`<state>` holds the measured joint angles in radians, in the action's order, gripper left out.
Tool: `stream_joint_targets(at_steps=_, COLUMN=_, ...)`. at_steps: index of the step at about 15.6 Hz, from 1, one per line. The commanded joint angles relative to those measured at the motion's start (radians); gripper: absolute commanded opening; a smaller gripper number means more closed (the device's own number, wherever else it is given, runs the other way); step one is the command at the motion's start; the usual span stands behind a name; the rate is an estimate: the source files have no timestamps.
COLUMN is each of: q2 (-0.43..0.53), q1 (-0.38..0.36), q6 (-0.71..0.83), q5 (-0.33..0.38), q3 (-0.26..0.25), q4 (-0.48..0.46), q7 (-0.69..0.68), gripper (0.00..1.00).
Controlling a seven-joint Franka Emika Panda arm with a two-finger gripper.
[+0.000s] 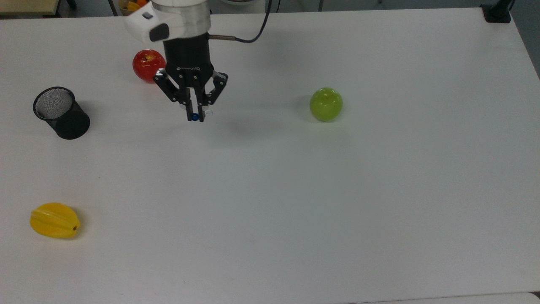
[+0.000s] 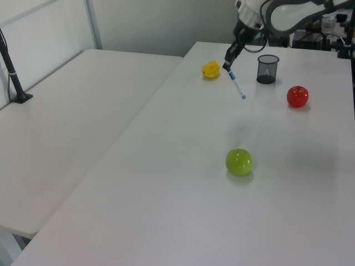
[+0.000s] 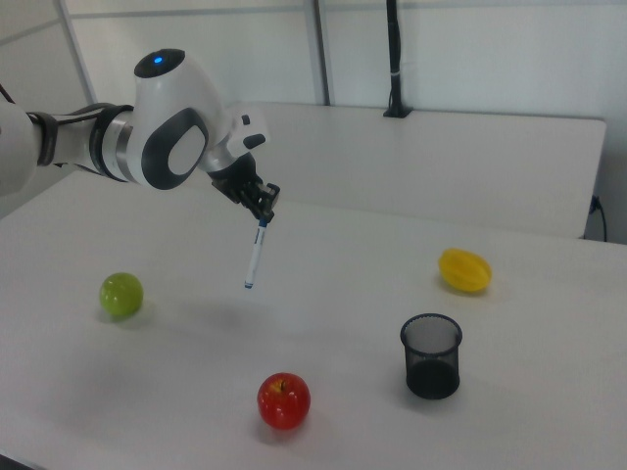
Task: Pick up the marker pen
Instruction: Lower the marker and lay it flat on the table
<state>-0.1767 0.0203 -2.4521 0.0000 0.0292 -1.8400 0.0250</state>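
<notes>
The marker pen [image 3: 254,258] is a slim white barrel with a blue cap, hanging tilted in the air above the table. My gripper [image 3: 265,215] is shut on its blue capped end. In the top view the gripper [image 1: 195,117] points down at the table with the pen's blue end [image 1: 194,117] between its fingers. In the left view the gripper [image 2: 228,67] holds the pen [image 2: 237,85], which slants down toward the left view's right. The black mesh cup [image 1: 59,112] stands apart at the top view's left.
A red apple [image 1: 147,65] sits just behind the arm in the top view. A green apple [image 1: 325,104] lies to the top view's right. A yellow star fruit [image 1: 55,220] rests near the top view's lower left. The white table [image 1: 295,190] is bare in the middle.
</notes>
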Motion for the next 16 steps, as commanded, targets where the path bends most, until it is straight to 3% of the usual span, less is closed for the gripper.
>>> stream_joint_targets(at_steps=1, q2=-0.035, q1=-0.014, q6=0.025, q5=0.060, q3=0.040, q4=-0.002, q7=0.007, gripper=0.00)
stream_joint_targets(at_steps=8, q2=-0.141, q1=-0.063, q6=0.012, q5=0.077, q3=0.041, q4=0.005, q7=-0.003, gripper=0.00)
stream_joint_targets(at_steps=10, q2=-0.159, q1=-0.069, q6=0.002, q5=0.072, q3=0.041, q4=0.004, q7=-0.007, gripper=0.07)
stream_joint_targets(at_steps=12, q2=-0.164, q1=-0.071, q6=-0.021, q5=0.071, q3=0.041, q4=0.004, q7=-0.008, gripper=0.26)
stream_joint_targets(at_steps=15, q2=-0.161, q1=-0.071, q6=-0.024, q5=0.075, q3=0.041, q4=0.005, q7=0.003, gripper=0.78)
stream_joint_targets(at_steps=16, q2=-0.156, q1=-0.071, q6=-0.022, q5=0.075, q3=0.041, q4=0.005, q7=0.000, gripper=1.00)
